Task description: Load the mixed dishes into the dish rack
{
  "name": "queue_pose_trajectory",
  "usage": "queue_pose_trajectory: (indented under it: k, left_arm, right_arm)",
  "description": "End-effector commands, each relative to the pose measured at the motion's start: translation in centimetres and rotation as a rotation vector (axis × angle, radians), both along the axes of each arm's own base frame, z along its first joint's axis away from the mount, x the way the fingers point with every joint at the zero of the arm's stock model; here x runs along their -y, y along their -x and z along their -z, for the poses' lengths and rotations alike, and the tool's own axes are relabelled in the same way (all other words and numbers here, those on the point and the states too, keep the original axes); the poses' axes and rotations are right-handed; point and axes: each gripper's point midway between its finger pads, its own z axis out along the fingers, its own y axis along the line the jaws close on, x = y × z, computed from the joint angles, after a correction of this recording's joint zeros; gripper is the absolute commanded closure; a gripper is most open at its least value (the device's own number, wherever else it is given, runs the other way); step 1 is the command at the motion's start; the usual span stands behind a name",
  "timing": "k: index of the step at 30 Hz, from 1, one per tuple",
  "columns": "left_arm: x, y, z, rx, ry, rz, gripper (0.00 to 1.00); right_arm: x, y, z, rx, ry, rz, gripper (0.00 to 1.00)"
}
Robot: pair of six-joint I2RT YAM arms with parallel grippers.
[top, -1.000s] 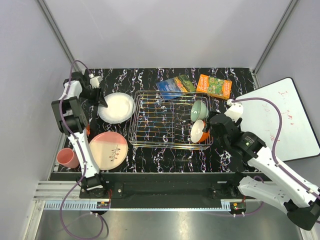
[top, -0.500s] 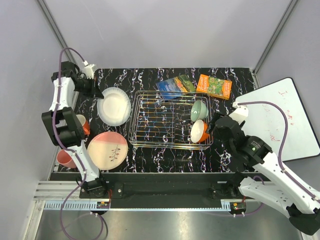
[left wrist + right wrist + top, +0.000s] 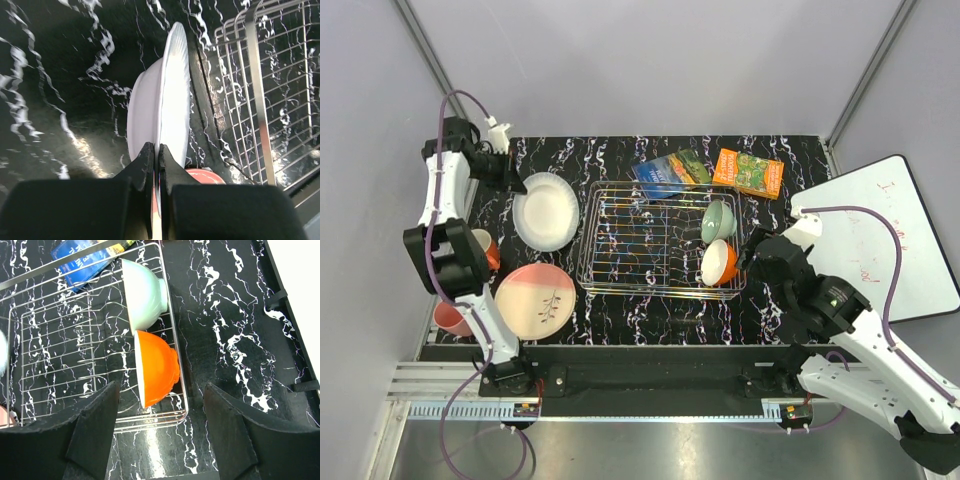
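Observation:
My left gripper [image 3: 518,184] [image 3: 158,155] is shut on the rim of the white plate [image 3: 547,210] [image 3: 167,105] and holds it tilted, left of the dish rack [image 3: 660,240] [image 3: 260,90] [image 3: 60,360]. The orange bowl [image 3: 719,262] [image 3: 157,367] and the pale green bowl [image 3: 717,220] [image 3: 145,292] stand on edge at the rack's right end. The pink-and-cream plate [image 3: 535,300] [image 3: 200,176] lies at the front left. The pink cup [image 3: 450,316] stands at the table's left front edge. My right gripper [image 3: 752,255] [image 3: 162,435] is open and empty, above the rack's front right corner.
A blue packet [image 3: 669,172] [image 3: 90,262] and an orange packet [image 3: 748,172] lie behind the rack. A white board [image 3: 880,235] [image 3: 300,300] lies at the right of the table. An orange part [image 3: 492,257] shows beside the left arm.
My left gripper has risen with the white plate, tilting it up. My right gripper has hardly moved.

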Motion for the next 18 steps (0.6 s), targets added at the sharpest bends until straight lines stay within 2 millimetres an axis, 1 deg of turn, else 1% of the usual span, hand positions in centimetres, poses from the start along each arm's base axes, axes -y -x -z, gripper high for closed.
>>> queue_pose_trajectory:
  k: [1, 3, 4, 6, 7, 8, 9, 10, 11, 12, 13, 14, 15, 16, 17, 18]
  left_arm:
    - [3.1, 0.8, -15.3, 0.429, -0.127, 0.082, 1.00]
    - [3.8, 1.4, -17.0, 0.491, -0.190, 0.108, 1.00]
    - [5.1, 2.3, -18.4, 0.553, -0.229, 0.164, 1.00]
    - [6.1, 3.1, -19.0, 0.596, -0.286, 0.216, 1.00]
    - [7.3, 3.9, -19.8, 0.649, -0.320, 0.279, 1.00]
    - [7.7, 4.3, -20.2, 0.676, -0.343, 0.305, 1.00]
    - [8.1, 4.6, -20.2, 0.690, -0.358, 0.333, 1.00]
    - [8.9, 5.3, -21.1, 0.744, -0.388, 0.380, 1.00]
    - [9.1, 5.6, -21.5, 0.765, -0.410, 0.394, 1.00]
    - [9.9, 5.9, -21.8, 0.789, -0.424, 0.428, 1.00]
    - [10.2, 6.4, -22.5, 0.834, -0.462, 0.466, 1.00]
    - [10.5, 6.7, -22.8, 0.856, -0.489, 0.487, 1.00]
    - [11.7, 7.2, -22.9, 0.881, -0.499, 0.540, 1.00]
    - [12.3, 7.9, -23.6, 0.934, -0.530, 0.588, 1.00]
    - [12.9, 8.3, -23.3, 0.947, -0.544, 0.622, 1.00]
    - [14.5, 9.0, -23.5, 0.980, -0.544, 0.674, 1.00]
  right_arm:
    - [-0.1, -0.4, -0.3, 0.020, -0.006, 0.009, 0.25]
    - [-0.1, -0.4, -0.6, 0.028, -0.007, 0.006, 0.25]
    - [-0.1, -0.5, -0.7, 0.033, -0.012, 0.009, 0.25]
    - [-0.1, -0.5, -0.9, 0.042, -0.014, 0.007, 0.25]
    - [-0.2, -0.5, -0.9, 0.042, -0.015, 0.005, 0.26]
    - [-0.1, -0.5, -1.1, 0.047, -0.018, 0.006, 0.26]
    - [0.0, -0.5, -1.2, 0.050, -0.018, 0.009, 0.26]
    - [0.0, -0.5, -1.3, 0.054, -0.018, 0.007, 0.26]
    - [0.1, -0.4, -1.5, 0.058, -0.015, 0.002, 0.25]
    - [0.1, -0.4, -1.7, 0.063, -0.019, 0.000, 0.25]
    - [0.1, -0.3, -1.8, 0.065, -0.023, -0.001, 0.25]
    - [0.2, -0.2, -2.0, 0.071, -0.026, -0.003, 0.25]
    - [0.2, -0.1, -2.2, 0.076, -0.029, -0.005, 0.24]
    - [0.4, -0.1, -2.3, 0.085, -0.028, -0.002, 0.24]
    - [0.7, 0.0, -2.7, 0.102, -0.037, 0.002, 0.23]
    - [1.0, 0.1, -2.9, 0.118, -0.041, 0.009, 0.22]
